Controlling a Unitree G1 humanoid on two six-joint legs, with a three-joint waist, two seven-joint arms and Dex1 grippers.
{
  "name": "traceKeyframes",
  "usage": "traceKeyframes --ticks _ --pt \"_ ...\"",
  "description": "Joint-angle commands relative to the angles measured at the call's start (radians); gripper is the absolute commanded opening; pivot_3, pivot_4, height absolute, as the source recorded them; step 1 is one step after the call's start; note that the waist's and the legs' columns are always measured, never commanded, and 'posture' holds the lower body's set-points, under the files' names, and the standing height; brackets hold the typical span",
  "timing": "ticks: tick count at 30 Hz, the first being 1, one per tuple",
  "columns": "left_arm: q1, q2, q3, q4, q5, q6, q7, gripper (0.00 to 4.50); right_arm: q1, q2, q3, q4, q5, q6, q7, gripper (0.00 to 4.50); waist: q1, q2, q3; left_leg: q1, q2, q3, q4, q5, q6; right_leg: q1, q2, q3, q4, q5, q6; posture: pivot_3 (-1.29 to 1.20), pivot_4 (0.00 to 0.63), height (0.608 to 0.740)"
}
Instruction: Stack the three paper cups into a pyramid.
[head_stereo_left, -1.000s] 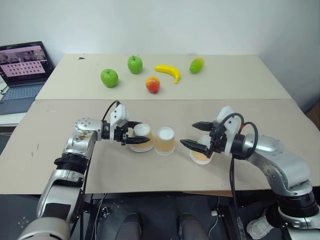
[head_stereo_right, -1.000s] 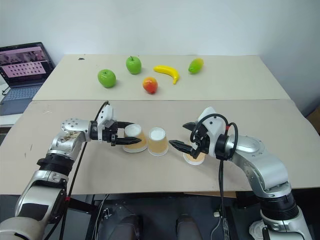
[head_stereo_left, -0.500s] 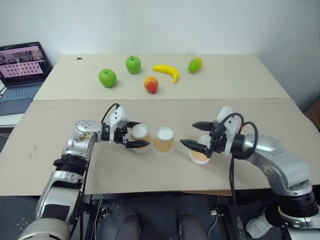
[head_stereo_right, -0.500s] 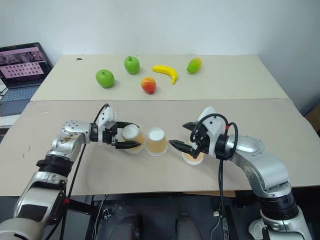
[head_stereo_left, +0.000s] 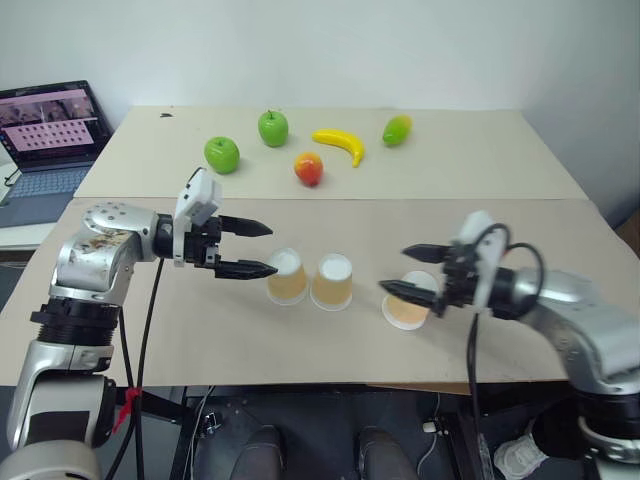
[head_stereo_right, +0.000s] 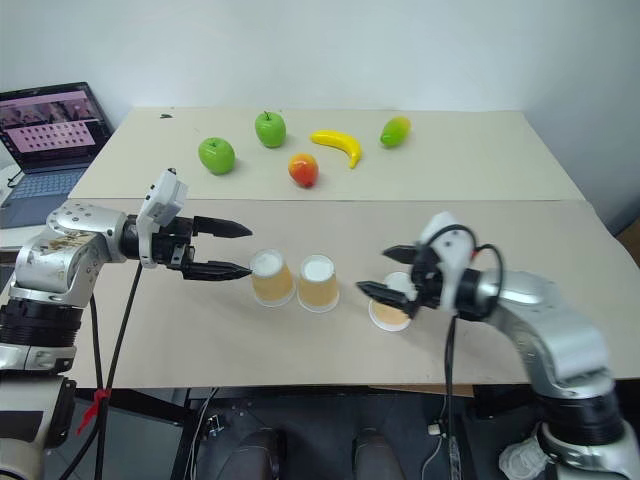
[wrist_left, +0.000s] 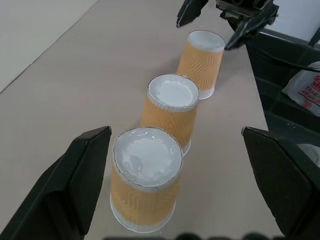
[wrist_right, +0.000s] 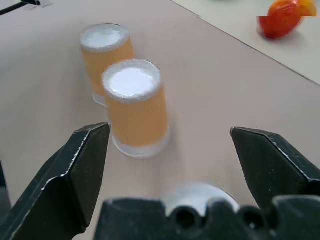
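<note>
- paper cups (head_stereo_left: 332, 282), head view: three upside down in a row between the wide-open left gripper (head_stereo_left: 255, 248) and wide-open right gripper (head_stereo_left: 407, 272).
- left wrist view: nearest cup (wrist_left: 145, 186) just ahead between spread fingers (wrist_left: 75, 185); light, crushable, grip mid-wall gently.
- right wrist view: middle cup (wrist_right: 135, 107) ahead; no readable writing.

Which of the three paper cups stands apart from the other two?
The cup nearest the right claw; the left cup and middle cup stand side by side.

Two upturned cups (wrist_right: 134, 106) side by side between spread claw (wrist_right: 170, 165) fingers.
</note>
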Motion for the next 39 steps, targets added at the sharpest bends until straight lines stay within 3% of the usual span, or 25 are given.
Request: traceKeyframes --ticks 1,5,10,20,39 --pt "-0.003 0.019 0.025 -0.054 -0.024 0.013 0.013 4.47 0.075 -0.094 -0.177 0.034 0.021 -0.048 0.092 4.5 0.004 0.0 0.0 0.0 0.0 0.0 0.0 0.0 0.0 0.0 0.0 0.0 0.0 0.0 0.0 0.0 0.15 0.732" --pt "0.003 0.02 0.027 -0.067 -0.03 0.019 0.029 4.47 0.186 -0.155 -0.242 0.056 0.004 -0.077 0.166 4.5 0.004 0.0 0.0 0.002 0.001 0.001 0.0 0.0 0.0 0.0 0.001 0.001 0.001 0.0 0.0 0.0 0.15 0.732" --pt "-0.008 0.017 0.031 -0.063 -0.033 0.027 0.044 4.47 0.268 -0.168 -0.187 0.01 -0.028 -0.106 0.187 4.5 -0.005 0.0 0.0 0.003 0.001 0.002 0.0 0.0 0.0 0.002 0.001 0.002 0.001 0.0 0.0 0.0 0.15 0.732" --pt "-0.018 0.0 0.033 -0.066 -0.039 0.03 0.071 4.47 0.127 -0.091 -0.049 -0.041 -0.008 -0.079 0.103 4.5 -0.014 0.0 0.0 0.003 0.001 0.001 0.0 0.0 0.0 0.003 0.001 0.001 0.0 0.0 0.0 0.0 0.15 0.732" --pt "-0.02 0.009 0.039 -0.098 -0.075 0.053 0.1 4.47 0.052 -0.046 0.077 0.075 -0.075 -0.151 0.102 4.5 -0.014 0.0 0.0 0.003 0.001 0.001 0.0 0.0 0.0 0.003 0.001 0.001 0.0 0.0 0.0 0.0 0.15 0.732"
